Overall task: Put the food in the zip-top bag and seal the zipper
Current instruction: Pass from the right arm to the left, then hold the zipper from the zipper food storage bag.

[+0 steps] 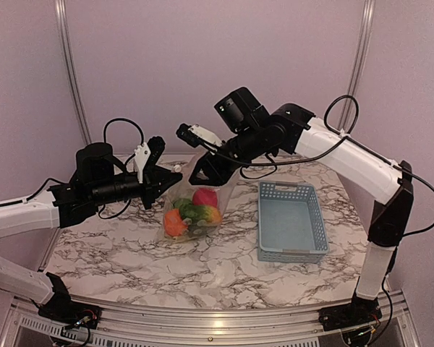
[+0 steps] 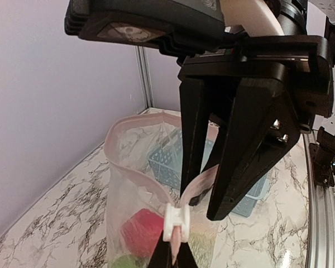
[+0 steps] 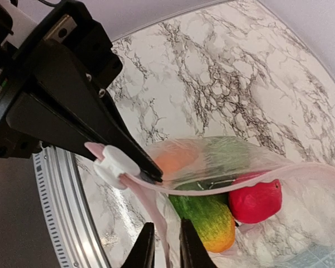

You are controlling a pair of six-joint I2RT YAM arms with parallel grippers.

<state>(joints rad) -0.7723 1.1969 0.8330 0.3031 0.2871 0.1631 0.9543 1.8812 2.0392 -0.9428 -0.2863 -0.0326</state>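
Roughly mid-worktop, a little left:

- Zip-top bag [image 1: 218,189]: stood upright with its base on the marble worktop [image 1: 116,253] and its mouth held up in the air. It was well apart from the front and left edges.
- Food [image 1: 194,211]: inside the bag, heaped at the bottom. A red piece [image 3: 255,202] lay uppermost, with a green-orange one [image 3: 209,215] and an orange one [image 3: 173,159] beside it.
- Zipper [image 2: 135,167]: a pinkish strip round the mouth. The far part gaped open, and the white slider [image 2: 176,223] sat at the near end.
- Left gripper [image 2: 173,251]: reached in from the left, clenched on the zipper right at the slider.
- Right gripper [image 3: 166,248]: hung over the mouth just beside the slider, tip to tip with the left one and with little room between them. Its fingers were slightly parted, the strip ran between them, and a gap showed.
- Basket [image 1: 261,224]: grey-blue, to the bag's right and apart from it, with a band of marble between. Its near end sat back from the front edge.
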